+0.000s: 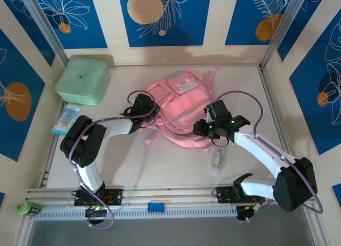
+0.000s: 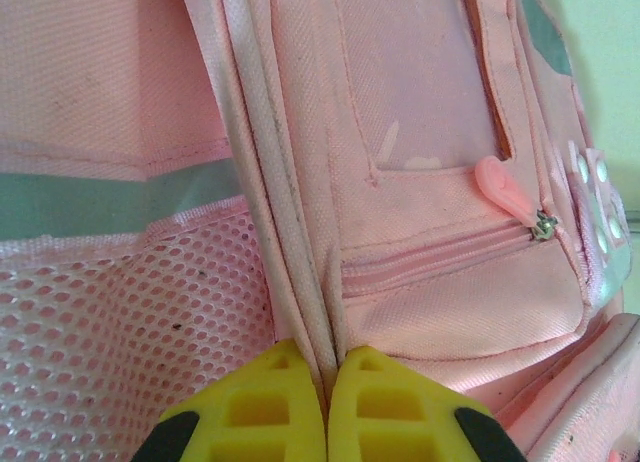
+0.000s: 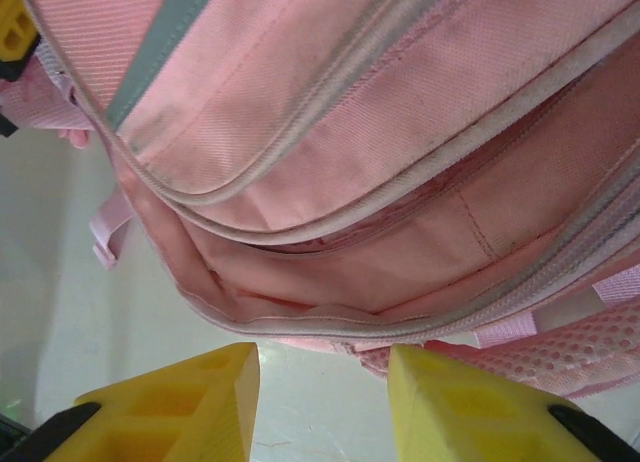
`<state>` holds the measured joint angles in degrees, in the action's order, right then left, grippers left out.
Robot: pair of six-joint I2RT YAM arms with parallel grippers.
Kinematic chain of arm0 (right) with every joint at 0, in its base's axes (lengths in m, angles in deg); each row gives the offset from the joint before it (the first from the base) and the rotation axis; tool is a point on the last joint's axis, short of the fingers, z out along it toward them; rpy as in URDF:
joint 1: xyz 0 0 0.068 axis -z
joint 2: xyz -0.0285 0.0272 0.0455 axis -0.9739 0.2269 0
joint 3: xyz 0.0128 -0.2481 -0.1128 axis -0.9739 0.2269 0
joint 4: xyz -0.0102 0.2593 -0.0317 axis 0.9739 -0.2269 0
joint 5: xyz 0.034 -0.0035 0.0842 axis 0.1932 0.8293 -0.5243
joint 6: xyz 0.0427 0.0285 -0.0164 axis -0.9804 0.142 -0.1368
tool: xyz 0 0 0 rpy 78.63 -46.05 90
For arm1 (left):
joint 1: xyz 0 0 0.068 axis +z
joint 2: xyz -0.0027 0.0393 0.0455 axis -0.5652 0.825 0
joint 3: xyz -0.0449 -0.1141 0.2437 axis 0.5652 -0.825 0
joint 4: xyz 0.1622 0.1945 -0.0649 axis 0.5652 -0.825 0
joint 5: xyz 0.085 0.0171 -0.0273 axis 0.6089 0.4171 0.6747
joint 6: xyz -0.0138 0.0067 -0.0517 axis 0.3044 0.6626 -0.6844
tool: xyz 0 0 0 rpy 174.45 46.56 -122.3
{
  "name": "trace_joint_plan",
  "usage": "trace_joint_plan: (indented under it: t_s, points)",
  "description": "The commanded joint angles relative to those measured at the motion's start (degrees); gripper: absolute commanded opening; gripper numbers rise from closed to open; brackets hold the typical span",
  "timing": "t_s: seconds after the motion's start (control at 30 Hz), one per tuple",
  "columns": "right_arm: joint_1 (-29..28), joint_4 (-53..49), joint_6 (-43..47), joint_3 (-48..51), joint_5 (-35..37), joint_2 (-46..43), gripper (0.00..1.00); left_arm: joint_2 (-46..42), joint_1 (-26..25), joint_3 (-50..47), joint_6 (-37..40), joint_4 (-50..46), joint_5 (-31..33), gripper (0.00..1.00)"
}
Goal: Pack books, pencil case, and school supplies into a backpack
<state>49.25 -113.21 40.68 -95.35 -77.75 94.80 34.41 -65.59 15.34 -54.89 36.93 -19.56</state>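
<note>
Your left pincer (image 2: 327,407) grips the backpack (image 2: 430,182) by its piped seam, your right pincer (image 3: 322,407) gapes wide just before its open mouth, and the patch (image 2: 600,217) ahead-right of the left pincer is too blurred to read.

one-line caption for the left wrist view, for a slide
Left hand shut on a seam of the backpack, between its mesh pocket and a zipped front pocket.

Mint box (image 1: 83,81) far-left w/ pale blue packets (image 1: 67,120) just beside it.
</note>
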Motion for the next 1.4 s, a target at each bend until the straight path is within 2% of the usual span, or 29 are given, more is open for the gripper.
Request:
trace_joint_plan:
  t_s: [0.0, 0.3, 0.47, 0.63, 0.73, 0.9, 1.03, 1.17, 1.27, 1.37]
  points:
    - [1.25, 0.53, 0.76, -0.95, -2.21, 2.68, 0.39, -4.34, -0.07, -0.01, 0.16, -1.27, 1.51, 0.00]
    - [6.61, 10.23, 3.86, -3.96, -6.00, 12.72, 0.46, -12.57, -1.39, -7.65, -0.94, -4.42, 3.06, 0.00]
    - [8.31, 13.18, 9.06, -12.31, -8.26, 21.42, 0.48, -19.52, -6.30, -10.88, -2.73, -8.93, 8.16, 0.00]
    - [9.38, 9.99, 12.13, -21.82, -8.73, 26.93, 0.52, -21.80, -9.70, -13.09, -6.38, -8.93, 11.74, 0.00]
    - [8.50, 4.75, 11.85, -23.25, -3.77, 25.26, 0.55, -21.02, -9.61, -12.76, -7.41, -7.65, 10.56, 0.00]
    - [2.43, 2.56, 11.82, -15.29, 4.14, 15.47, 0.59, -21.39, -9.98, -11.95, -8.61, -6.96, 8.47, 0.00]
    - [-7.17, 4.36, 8.29, -9.33, 8.70, 10.93, 0.56, -21.20, -10.04, -12.46, -11.51, -5.37, 7.15, 0.00]
    - [-14.10, 8.21, 1.32, -8.62, 8.02, 13.07, 0.48, -21.06, -10.04, -12.58, -13.16, -4.41, 6.45, 0.00]
    - [-18.71, 12.31, -0.97, -10.44, 8.63, 16.79, 0.48, -21.11, -10.17, -12.58, -13.40, -4.35, 6.37, 0.00]
    - [-20.60, 13.97, -3.84, -13.04, 9.81, 21.25, 0.45, -21.09, -10.21, -13.02, -13.77, -3.51, 6.27, 0.00]
